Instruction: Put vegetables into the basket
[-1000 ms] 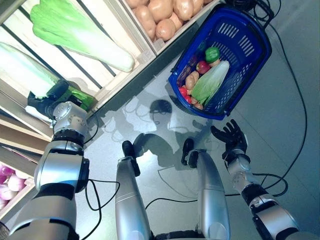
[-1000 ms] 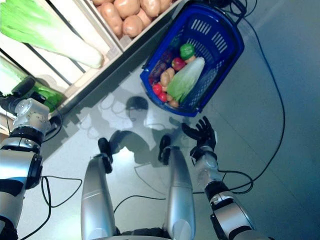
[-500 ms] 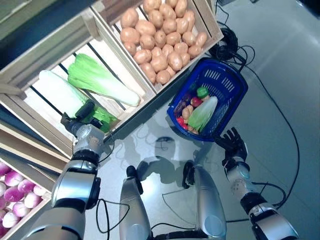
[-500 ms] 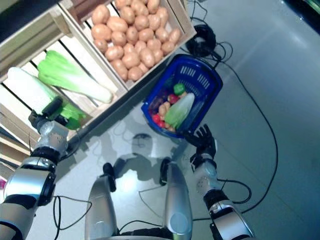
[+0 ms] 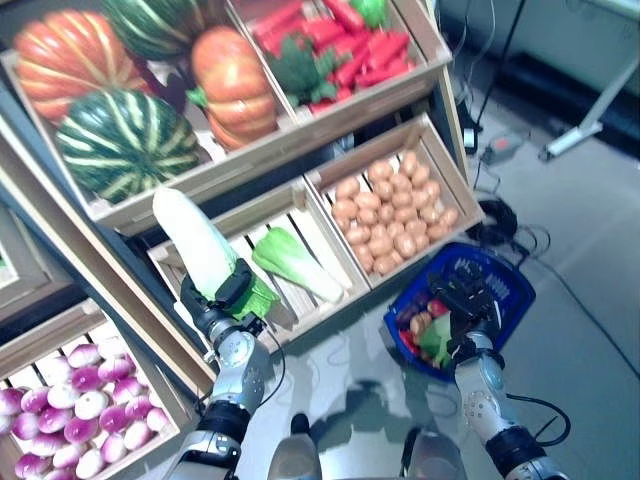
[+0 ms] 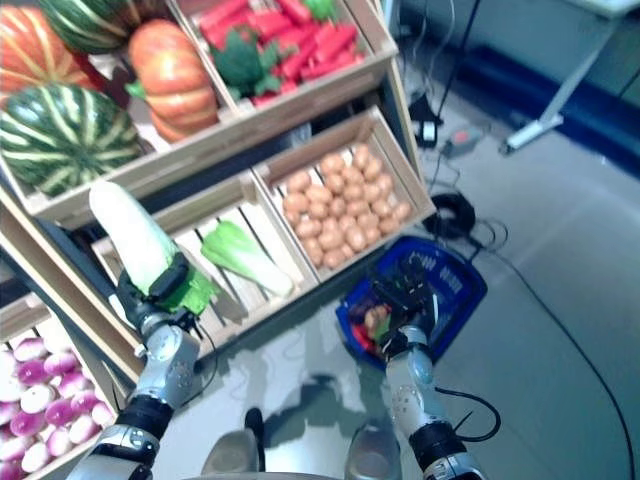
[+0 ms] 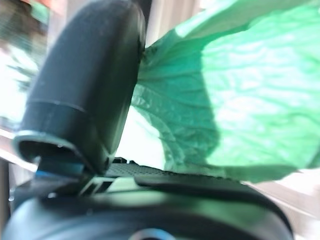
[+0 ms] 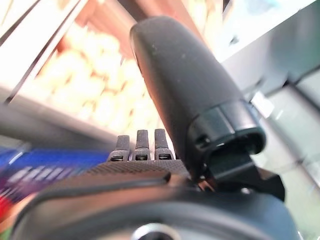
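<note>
**Inspector:** Report the stand, then work down.

**Operator:** Wooden shelf (image 5: 300, 150) first: pumpkins (image 5: 232, 85) and a melon (image 5: 125, 145) on top, a crate of potatoes (image 5: 390, 220) below, onions (image 5: 70, 420) lowest. The blue basket (image 5: 510, 290) sits on the floor just beside the potato crate and already holds mixed vegetables.

**Inspector:** Where is the item in hand?

**Operator:** The cabbage (image 5: 200, 245) is in my left hand (image 5: 225, 310), lifted in front of the slatted crate, white stalk up and green leaves down at my palm. My fingers and thumb are clamped round the leafy end. A second cabbage (image 5: 295, 265) lies in that crate.

**Inspector:** Handling?

**Operator:** I judge it long, fairly light and top-heavy as held. The leaves look soft and crumpled, so they may give or slip; the stalk looks firmer and would be the better place to hold.

**Inspector:** Right hand?

**Operator:** My right hand (image 5: 465, 300) hangs over the basket, fingers spread apart, holding nothing.

**Inspector:** Differences between views?

**Operator:** The head views show the whole layout and the way to the basket. The left wrist view shows only leaf (image 7: 225, 90) pressed against my thumb (image 7: 85, 95), confirming contact. The right wrist view shows straight fingers (image 8: 137, 145) and an empty palm.
</note>
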Robot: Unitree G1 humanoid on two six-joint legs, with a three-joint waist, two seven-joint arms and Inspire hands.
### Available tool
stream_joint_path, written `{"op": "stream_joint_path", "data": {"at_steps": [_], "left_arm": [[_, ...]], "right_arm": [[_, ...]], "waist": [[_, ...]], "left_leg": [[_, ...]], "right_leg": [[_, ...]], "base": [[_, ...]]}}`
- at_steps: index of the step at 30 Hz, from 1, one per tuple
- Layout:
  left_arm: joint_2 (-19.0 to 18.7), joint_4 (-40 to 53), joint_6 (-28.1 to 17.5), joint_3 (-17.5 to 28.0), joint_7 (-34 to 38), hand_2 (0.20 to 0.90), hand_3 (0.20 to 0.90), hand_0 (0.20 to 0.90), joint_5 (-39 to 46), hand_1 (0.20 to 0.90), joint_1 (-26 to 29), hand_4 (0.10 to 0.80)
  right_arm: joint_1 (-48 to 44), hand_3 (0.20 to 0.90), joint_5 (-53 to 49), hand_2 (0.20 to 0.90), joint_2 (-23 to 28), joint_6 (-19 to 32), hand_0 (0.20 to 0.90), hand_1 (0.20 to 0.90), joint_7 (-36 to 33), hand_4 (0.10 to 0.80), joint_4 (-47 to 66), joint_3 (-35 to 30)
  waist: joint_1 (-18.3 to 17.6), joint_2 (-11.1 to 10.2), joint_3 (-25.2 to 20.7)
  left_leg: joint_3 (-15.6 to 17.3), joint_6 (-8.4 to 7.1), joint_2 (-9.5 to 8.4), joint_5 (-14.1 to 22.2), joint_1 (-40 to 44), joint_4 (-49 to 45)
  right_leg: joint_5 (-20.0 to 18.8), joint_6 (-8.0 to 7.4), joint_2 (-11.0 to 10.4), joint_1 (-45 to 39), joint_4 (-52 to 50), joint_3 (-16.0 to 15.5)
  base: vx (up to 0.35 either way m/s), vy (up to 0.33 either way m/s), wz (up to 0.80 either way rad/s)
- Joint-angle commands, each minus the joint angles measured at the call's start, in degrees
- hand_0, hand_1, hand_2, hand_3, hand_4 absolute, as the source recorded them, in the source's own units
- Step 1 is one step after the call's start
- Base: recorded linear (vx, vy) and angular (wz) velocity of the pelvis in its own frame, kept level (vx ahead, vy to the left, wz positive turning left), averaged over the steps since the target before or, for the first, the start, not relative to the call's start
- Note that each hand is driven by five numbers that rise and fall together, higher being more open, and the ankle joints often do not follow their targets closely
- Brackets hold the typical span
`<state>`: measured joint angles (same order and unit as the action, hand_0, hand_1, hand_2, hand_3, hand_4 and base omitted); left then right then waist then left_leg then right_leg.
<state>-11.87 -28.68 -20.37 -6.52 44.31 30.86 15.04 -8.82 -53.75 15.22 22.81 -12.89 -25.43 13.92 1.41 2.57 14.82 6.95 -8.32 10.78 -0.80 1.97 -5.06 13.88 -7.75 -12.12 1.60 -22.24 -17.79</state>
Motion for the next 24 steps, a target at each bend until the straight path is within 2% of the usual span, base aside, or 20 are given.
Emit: {"op": "stream_joint_path", "data": {"at_steps": [1, 3, 6, 11, 18, 24], "left_arm": [[-6.55, 6.88, -6.71, -1.95, -3.70, 0.300, 0.300, 0.300, -11.88, 0.300, 4.33, 0.400], [-7.90, 9.37, -6.00, -3.50, -7.40, 0.300, 0.300, 0.300, -16.11, 0.300, 4.44, 0.400], [-9.12, 10.31, -5.82, -5.65, -11.59, 0.300, 0.300, 0.300, -19.37, 0.300, 5.43, 0.400], [-11.74, 12.45, -5.78, -10.44, -19.05, 0.300, 0.300, 0.300, -25.57, 0.300, 8.08, 0.400], [-13.45, 12.34, -7.25, -15.63, -24.19, 0.300, 0.300, 0.300, -29.11, 0.300, 10.28, 0.400], [-14.33, 12.37, -10.48, -20.73, -26.29, 0.300, 0.300, 0.300, -34.63, 0.300, 12.74, 0.400]], "right_arm": [[-4.16, 0.900, 3.74, 0.900, -0.94, 3.02, 0.900, 0.900, 13.46, 0.800, 5.13, -2.06], [-5.24, 0.900, 1.90, 0.900, 0.37, 0.41, 0.900, 0.900, 22.32, 0.800, 7.05, -2.16], [-8.71, 0.900, 2.55, 0.900, 3.24, -2.49, 0.900, 0.900, 22.30, 0.800, 6.39, -2.26], [-15.09, 0.900, -0.39, 0.900, 6.60, -11.05, 0.900, 0.900, 23.95, 0.800, 5.72, -2.69], [-20.63, 0.900, -7.14, 0.900, 6.93, -13.76, 0.900, 0.900, 24.52, 0.800, 3.24, -2.28], [-24.71, 0.900, -12.78, 0.900, 5.60, -15.85, 0.900, 0.900, 25.49, 0.800, 0.21, -1.53]], "waist": [[0.49, -3.03, -6.10], [1.10, -3.40, -7.33], [1.73, -3.79, -8.32], [2.51, -4.49, -9.99], [2.79, -4.81, -10.68], [3.02, -4.89, -11.38]], "left_leg": [[1.60, 2.61, -2.70, 0.69, 1.87, 0.83], [1.64, 2.43, -2.84, 0.03, 3.29, 3.63], [1.89, 2.33, -2.97, -0.55, 4.82, 6.39], [1.83, 2.47, -3.41, -0.84, 6.78, 9.77], [1.84, 2.80, -3.30, 0.04, 7.83, 10.06], [1.31, 2.86, -3.30, 0.78, 8.40, 10.06]], "right_leg": [[-11.28, 1.71, -0.61, -8.62, 16.63, -1.17], [-12.64, 1.06, -0.43, -9.97, 19.21, -2.04], [-13.80, 0.56, -0.17, -11.32, 21.36, -3.10], [-14.91, 0.18, 0.66, -13.05, 23.78, -4.46], [-14.49, 0.50, 1.28, -13.61, 23.75, -4.34], [-14.13, 0.67, 1.71, -14.40, 24.20, -4.01]], "base": [[0.043, -0.064, 0.16], [0.020, -0.095, 0.10], [0.017, -0.090, 0.17], [0.029, -0.068, 0.09], [0.015, -0.024, 0.00], [0.022, -0.002, -0.02]]}}
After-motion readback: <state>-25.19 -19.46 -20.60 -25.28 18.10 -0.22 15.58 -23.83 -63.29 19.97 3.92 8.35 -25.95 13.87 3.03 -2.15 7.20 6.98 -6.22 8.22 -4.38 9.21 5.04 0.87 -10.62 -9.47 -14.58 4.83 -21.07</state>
